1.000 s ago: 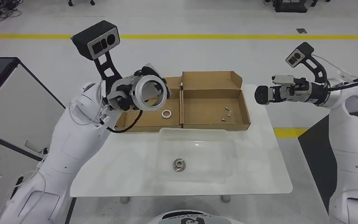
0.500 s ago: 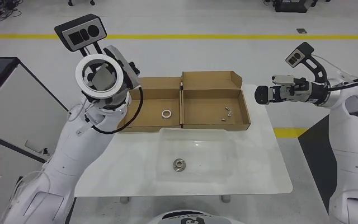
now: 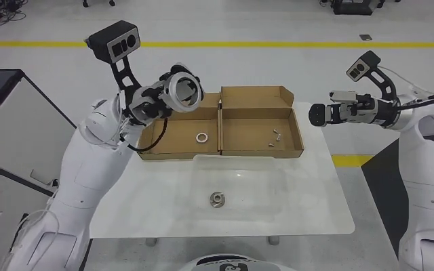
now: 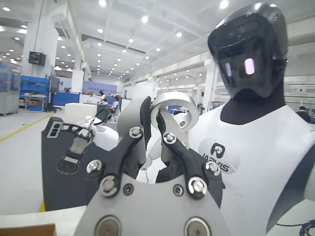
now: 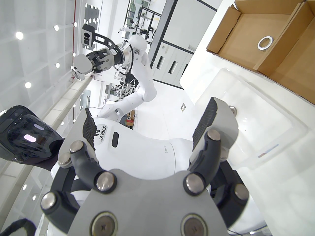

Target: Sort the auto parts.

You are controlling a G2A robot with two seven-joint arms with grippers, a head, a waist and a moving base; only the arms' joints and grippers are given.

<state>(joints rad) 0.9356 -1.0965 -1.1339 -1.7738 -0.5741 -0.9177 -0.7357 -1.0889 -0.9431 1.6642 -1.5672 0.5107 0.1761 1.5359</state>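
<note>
The left tool pinches a smooth, round metal ring by its wall; the right tool is spread.

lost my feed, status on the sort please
Left pincer shut on metal ring, held up near left cardboard box. Right pincer open, at table's far right corner. One part in clear tray.

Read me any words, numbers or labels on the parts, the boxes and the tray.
None on the metal ring in the left gripper.
None on the cardboard boxes.
A small sticker on the clear tray: too blurred to read.
</note>
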